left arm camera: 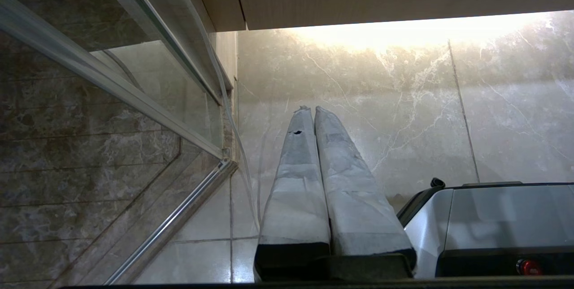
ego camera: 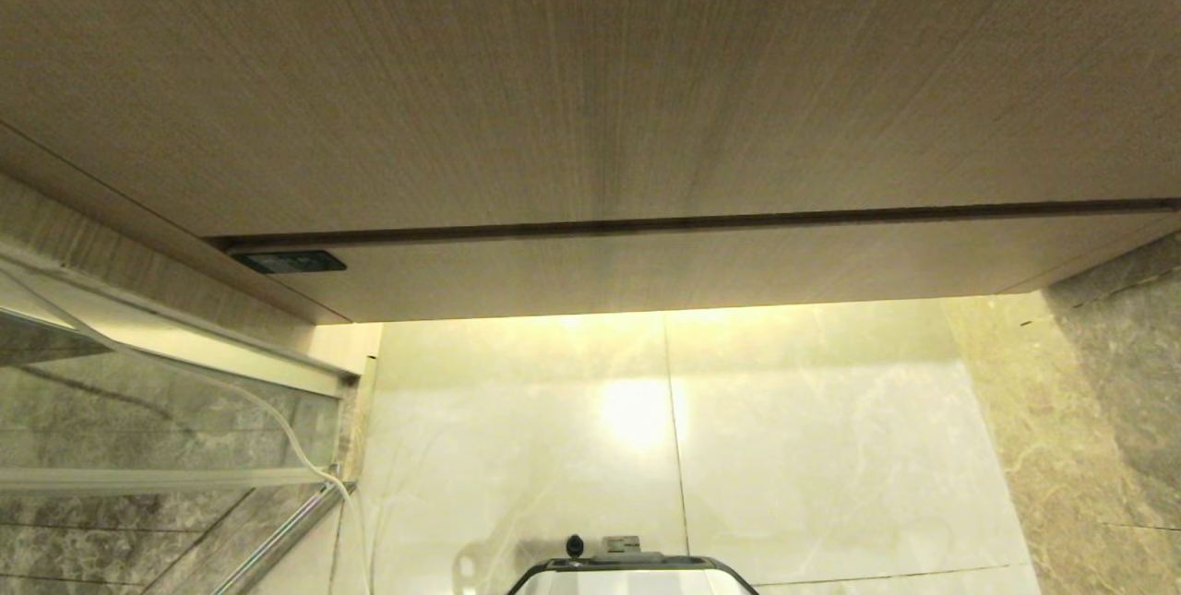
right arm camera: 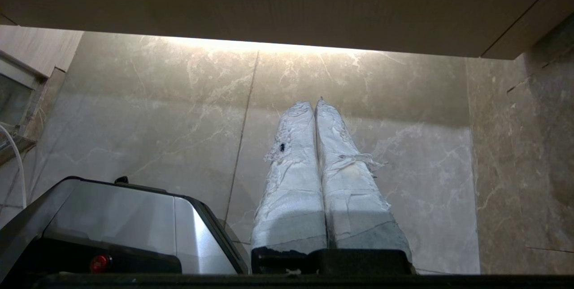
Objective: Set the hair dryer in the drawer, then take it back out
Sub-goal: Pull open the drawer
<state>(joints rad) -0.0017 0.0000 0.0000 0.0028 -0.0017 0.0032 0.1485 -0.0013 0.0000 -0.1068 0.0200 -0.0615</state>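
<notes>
Currently drawer (ego camera: 646,263) sits closed, black label (ego camera: 291,261) at its left corner; hair dryer isn't visible. Left gripper (left arm camera: 310,109) and right gripper (right arm camera: 314,104) hang over floor tiles (ego camera: 784,447), jaws pressed together, empty.

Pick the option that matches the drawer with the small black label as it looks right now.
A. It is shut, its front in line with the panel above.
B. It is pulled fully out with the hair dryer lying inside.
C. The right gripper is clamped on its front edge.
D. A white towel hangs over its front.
A: in the head view the drawer sits closed beneath the taller panel, only a thin dark seam between them, with no hair dryer or gripper at it.
</notes>
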